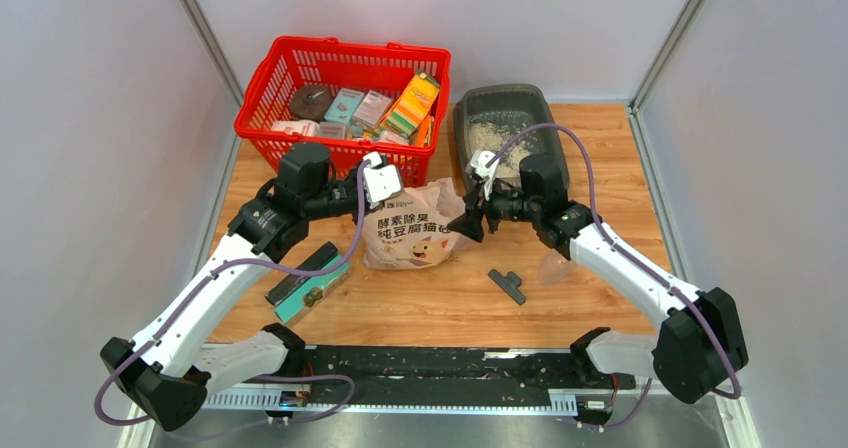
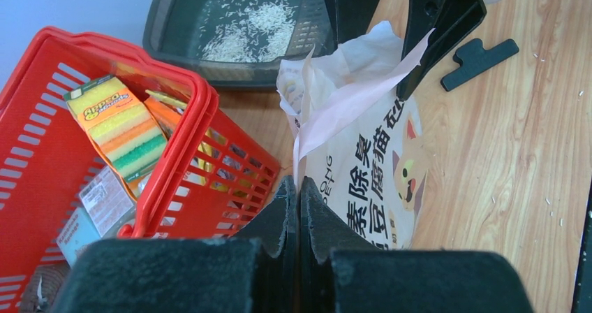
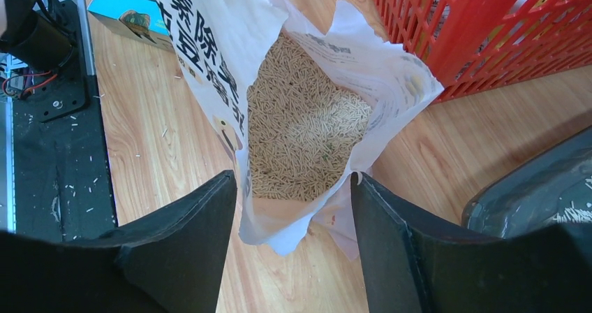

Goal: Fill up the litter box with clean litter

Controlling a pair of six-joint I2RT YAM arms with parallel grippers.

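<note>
The dark grey litter box sits at the back, right of the basket, with a thin patch of pale litter inside; it also shows in the left wrist view. The pinkish-beige litter bag stands open in the middle, with beige litter inside. My left gripper is shut on the bag's torn top edge. My right gripper is open, and its fingers straddle the near lip of the bag's mouth without gripping it.
A red mesh basket of groceries stands at the back left, close behind the bag. A teal-and-black box lies at the front left. A black clip and a clear plastic piece lie right of the bag. Grains are scattered on the table.
</note>
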